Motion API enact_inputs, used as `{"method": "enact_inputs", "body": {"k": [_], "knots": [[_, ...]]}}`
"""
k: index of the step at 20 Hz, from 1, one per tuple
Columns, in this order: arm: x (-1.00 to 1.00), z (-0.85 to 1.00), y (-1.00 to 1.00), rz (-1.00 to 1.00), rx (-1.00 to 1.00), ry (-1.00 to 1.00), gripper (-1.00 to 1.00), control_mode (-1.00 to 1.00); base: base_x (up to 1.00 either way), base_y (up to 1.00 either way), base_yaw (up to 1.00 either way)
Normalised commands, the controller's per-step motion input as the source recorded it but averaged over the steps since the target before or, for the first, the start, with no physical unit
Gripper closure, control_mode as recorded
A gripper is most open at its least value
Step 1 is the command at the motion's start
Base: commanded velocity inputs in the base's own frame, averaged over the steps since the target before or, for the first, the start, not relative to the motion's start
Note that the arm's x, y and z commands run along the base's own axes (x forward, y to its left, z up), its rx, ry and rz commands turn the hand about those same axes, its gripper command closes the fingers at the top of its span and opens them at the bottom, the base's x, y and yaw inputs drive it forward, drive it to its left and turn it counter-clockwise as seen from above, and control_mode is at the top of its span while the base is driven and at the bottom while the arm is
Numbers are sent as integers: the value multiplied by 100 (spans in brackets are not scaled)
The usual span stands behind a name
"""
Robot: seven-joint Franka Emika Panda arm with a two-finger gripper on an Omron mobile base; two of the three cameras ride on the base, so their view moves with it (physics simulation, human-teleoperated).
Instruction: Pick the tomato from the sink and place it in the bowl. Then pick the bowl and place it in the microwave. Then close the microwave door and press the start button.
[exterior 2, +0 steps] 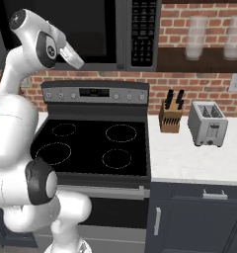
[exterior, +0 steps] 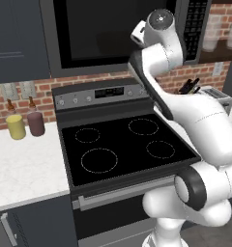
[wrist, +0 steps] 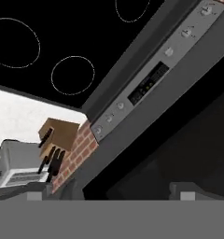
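Claw [wrist: 111,192] jaws stand spread wide and empty, touching nothing, raised above the stove [exterior: 123,144] and just before the microwave [exterior: 103,34], probably poised for its door or start keypad [exterior 2: 142,32]. Right of the stove, a knife block [exterior 2: 171,116] and toaster [exterior 2: 208,123] sit on the tabletop [exterior 2: 189,160].

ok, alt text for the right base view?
White robot arm rises at left, its hand raised in front of the microwave above a black stove. On the white counter to the right stand a knife block and a silver toaster against a brick wall.
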Motion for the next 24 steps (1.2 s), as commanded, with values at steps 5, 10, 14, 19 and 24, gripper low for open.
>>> {"method": "enact_inputs", "body": {"k": [5,10,14,19,24], "knots": [[-100,-3,-26,27,27,-18,-100,-100,0,0,0],[-74,11,-61,14,43,-16,-100,-100,0,0,0],[-46,9,-78,5,45,-9,-100,-100,0,0,0],[-6,9,-82,0,42,-2,-100,-100,0,0,0],[0,1,-74,0,36,0,-100,-100,0,0,0]]}}
